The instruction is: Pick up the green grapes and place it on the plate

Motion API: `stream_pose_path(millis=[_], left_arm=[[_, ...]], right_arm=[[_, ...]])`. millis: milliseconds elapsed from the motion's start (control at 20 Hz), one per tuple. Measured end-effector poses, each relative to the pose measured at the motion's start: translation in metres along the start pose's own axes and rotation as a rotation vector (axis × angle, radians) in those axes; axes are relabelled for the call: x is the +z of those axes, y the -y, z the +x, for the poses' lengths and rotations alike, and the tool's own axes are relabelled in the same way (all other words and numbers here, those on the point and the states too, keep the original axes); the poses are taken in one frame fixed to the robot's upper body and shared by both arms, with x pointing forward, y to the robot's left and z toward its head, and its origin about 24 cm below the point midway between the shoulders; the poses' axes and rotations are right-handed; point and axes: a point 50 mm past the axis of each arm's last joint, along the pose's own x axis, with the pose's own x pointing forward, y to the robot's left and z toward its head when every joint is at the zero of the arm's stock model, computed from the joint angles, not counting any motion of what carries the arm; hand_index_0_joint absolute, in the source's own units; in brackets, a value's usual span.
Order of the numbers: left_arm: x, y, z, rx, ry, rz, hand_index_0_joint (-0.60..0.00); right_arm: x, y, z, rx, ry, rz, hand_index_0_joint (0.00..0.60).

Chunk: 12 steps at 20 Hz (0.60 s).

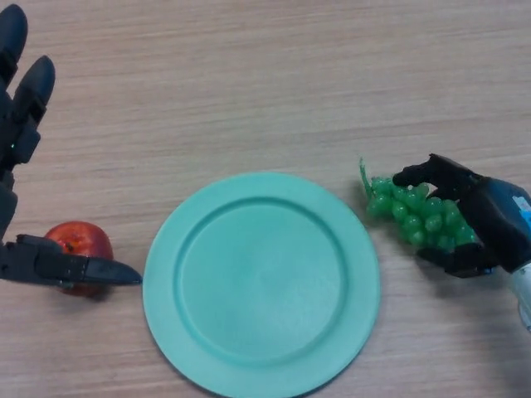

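Plate: round teal plate (261, 286), smooth matte finish with a raised rim and a shallow flat well, lying nearest on the table, nothing on it.
Apple: red, glossy, rounded apple (80, 243) just left of the plate, partly behind the left thumb.
Left hand: black left hand (21, 141), fingers straight and released, thumb stretched across in front of the apple.
Green grapes: bumpy bunch of shiny green grapes (415, 217) just right of the plate's rim, off the plate.
Right hand: black right hand (485, 220), fingers and thumb curled around the grapes.
Table: pale wood-grain table (249, 83), streaked lengthwise, filling the view.
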Motion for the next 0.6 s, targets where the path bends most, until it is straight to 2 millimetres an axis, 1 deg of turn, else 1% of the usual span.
stream_pose_path(millis=[100,200,250,300,350,400,450,500,550,600], left_arm=[[0.000,0.000,0.000,0.001,-0.002,-0.001,0.000],[0.000,0.000,0.000,0.002,-0.002,-0.001,0.000],[0.000,0.000,-0.001,0.003,-0.002,-0.001,0.000],[0.000,0.000,-0.001,0.004,-0.003,0.000,0.000],[0.000,-0.001,-0.001,0.008,-0.003,0.001,0.000],[0.000,-0.002,-0.001,0.014,-0.001,0.003,0.000],[0.001,-0.004,-0.001,0.025,0.003,0.008,0.000],[0.004,-0.008,0.000,0.051,0.016,0.019,0.000],[0.004,-0.011,0.002,0.071,0.017,0.027,0.000],[0.004,-0.013,0.002,0.086,0.017,0.029,0.000]], right_arm=[[0.000,0.002,0.000,-0.006,-0.012,-0.005,0.600],[0.004,0.009,0.002,-0.003,-0.050,-0.023,0.600],[0.007,0.014,0.002,-0.006,-0.065,-0.030,0.600],[0.016,0.022,0.005,-0.021,-0.061,-0.030,0.600],[0.027,0.029,0.008,-0.034,-0.049,-0.018,0.600],[0.046,0.038,0.011,-0.071,-0.004,0.041,0.600],[0.061,0.043,0.012,-0.071,0.013,0.126,0.600],[0.083,0.049,0.015,-0.063,0.047,0.273,0.600],[0.099,0.050,0.017,-0.049,0.064,0.313,0.600],[0.121,0.048,0.018,-0.015,0.121,0.325,0.600]])
